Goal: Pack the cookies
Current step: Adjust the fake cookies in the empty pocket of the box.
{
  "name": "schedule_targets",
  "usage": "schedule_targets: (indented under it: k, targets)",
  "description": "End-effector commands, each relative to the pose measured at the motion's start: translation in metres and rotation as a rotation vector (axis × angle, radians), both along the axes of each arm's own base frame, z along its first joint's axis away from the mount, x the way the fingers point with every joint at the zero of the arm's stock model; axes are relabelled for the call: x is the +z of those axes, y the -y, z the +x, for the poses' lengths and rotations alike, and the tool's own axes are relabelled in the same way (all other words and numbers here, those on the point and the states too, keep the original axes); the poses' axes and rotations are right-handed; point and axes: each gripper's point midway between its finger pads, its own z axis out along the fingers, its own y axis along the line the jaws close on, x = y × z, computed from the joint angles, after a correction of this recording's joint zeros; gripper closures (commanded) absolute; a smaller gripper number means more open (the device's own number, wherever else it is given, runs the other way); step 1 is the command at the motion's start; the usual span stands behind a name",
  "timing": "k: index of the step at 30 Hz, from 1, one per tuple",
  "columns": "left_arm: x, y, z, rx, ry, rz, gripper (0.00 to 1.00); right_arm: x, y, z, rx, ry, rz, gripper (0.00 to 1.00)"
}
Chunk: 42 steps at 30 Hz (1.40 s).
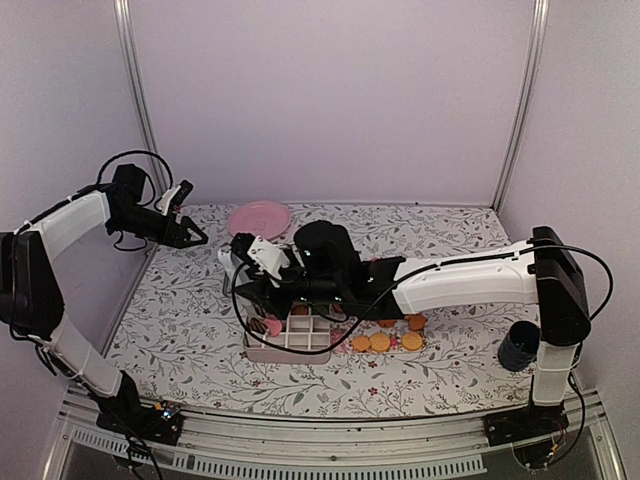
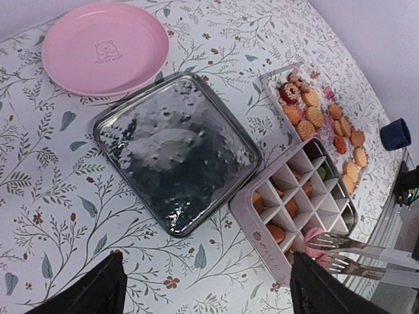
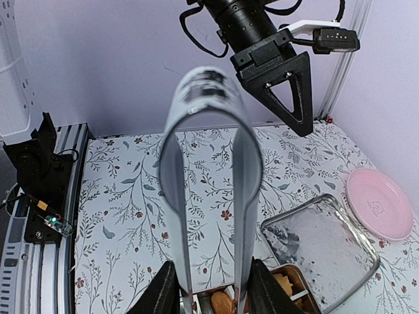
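Several golden-orange cookies (image 1: 380, 342) lie loose on the flowered cloth right of a divided box (image 1: 262, 352); in the left wrist view these cookies (image 2: 327, 121) lie beyond the box (image 2: 262, 229). More orange cookies (image 2: 291, 209) sit in its compartments. My right gripper (image 3: 213, 265) is shut on metal tongs (image 3: 239, 170). The tong tips (image 2: 330, 252) hang over a pink cookie (image 2: 313, 235) at the box's corner; whether they pinch it I cannot tell. My left gripper (image 1: 190, 236) (image 2: 205, 258) is open with nothing in it, raised over the cloth at the back left.
A metal lid (image 2: 173, 150) lies flat beside the box. A pink plate (image 1: 258, 217) (image 2: 105, 49) sits at the back. A dark blue cup (image 1: 518, 345) (image 2: 396, 133) stands near the right arm's base. Enclosure walls surround the table.
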Motion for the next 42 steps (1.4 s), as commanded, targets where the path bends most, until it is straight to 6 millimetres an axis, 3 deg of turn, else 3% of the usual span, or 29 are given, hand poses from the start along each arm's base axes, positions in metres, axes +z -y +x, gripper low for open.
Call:
schedule_targets:
  k: [1, 23, 30, 42]
  targets:
    - [0.01, -0.001, 0.002, 0.005, 0.028, -0.024, 0.13, 0.012, 0.004, 0.004, -0.037, 0.03, 0.031, 0.66]
    - [0.016, 0.002, 0.003, -0.001, 0.032, -0.048, 0.16, 0.028, 0.013, 0.012, -0.098, 0.055, 0.055, 0.76]
    - [0.019, 0.004, 0.003, -0.008, 0.035, -0.065, 0.17, 0.044, 0.016, 0.006, -0.073, 0.034, 0.099, 0.76]
    - [0.022, 0.007, 0.001, -0.022, 0.042, -0.081, 0.19, 0.066, 0.04, 0.027, -0.075, -0.062, 0.217, 0.71]
